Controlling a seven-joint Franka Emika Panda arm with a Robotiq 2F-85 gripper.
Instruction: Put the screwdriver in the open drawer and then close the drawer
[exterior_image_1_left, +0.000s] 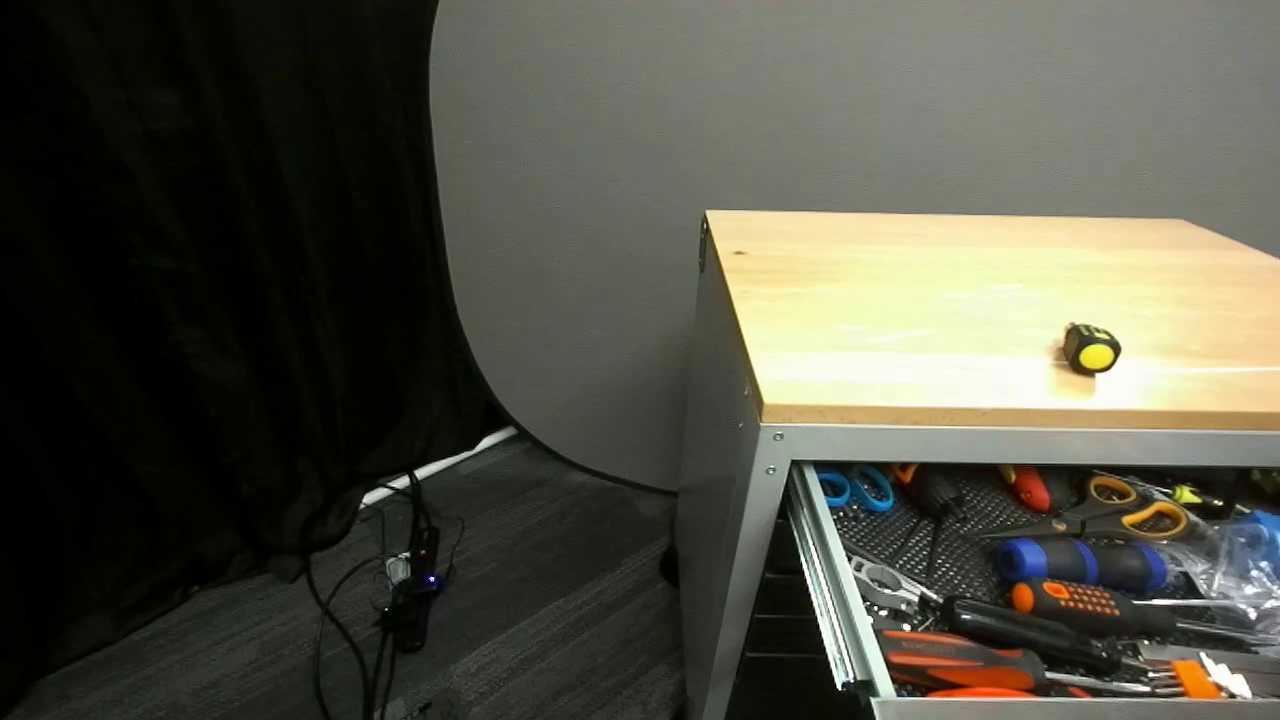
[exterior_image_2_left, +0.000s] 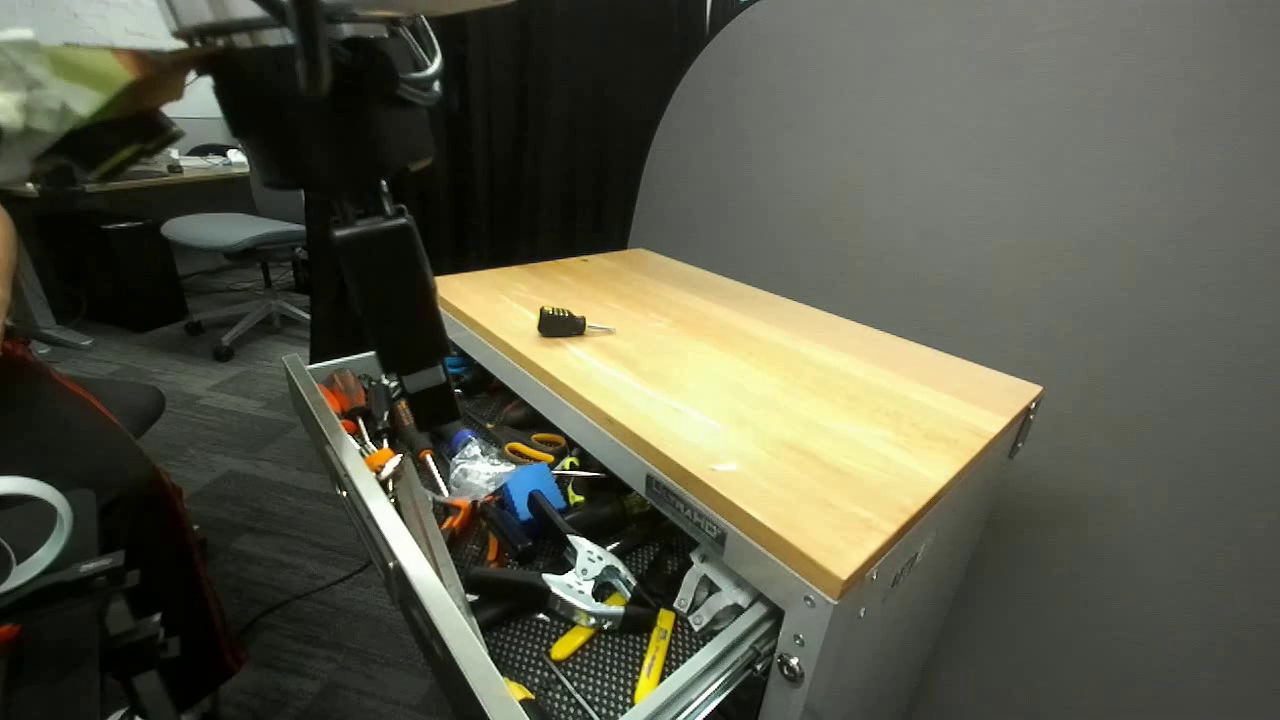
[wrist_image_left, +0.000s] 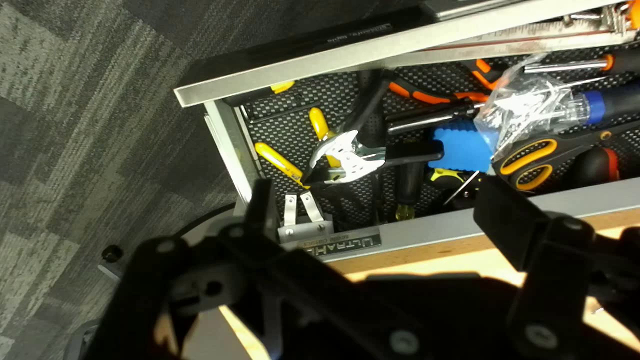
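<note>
Screwdriver (exterior_image_1_left: 1091, 349) black-yellow; drawer rim (wrist_image_left: 310, 67) grey; carpet (wrist_image_left: 90, 150) streaked.

In an exterior view, the stubby black-and-yellow screwdriver (exterior_image_1_left: 1090, 351) hides its shaft; the frame crops the grey metal drawer (exterior_image_1_left: 840, 598) and one front corner of the pale wooden table (exterior_image_1_left: 930, 300). In an exterior view, the black jointed gripper (exterior_image_2_left: 432, 396) covers the opposite front corner.

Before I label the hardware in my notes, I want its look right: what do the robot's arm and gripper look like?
The black two-fingered gripper has blocky fingers, angular linkage bars and round greyish screw heads. In an exterior view, silvery loops, perhaps cabling, curve beside its black housing. I can read no marking on the gripper, and too little of the arm shows to describe.
</note>
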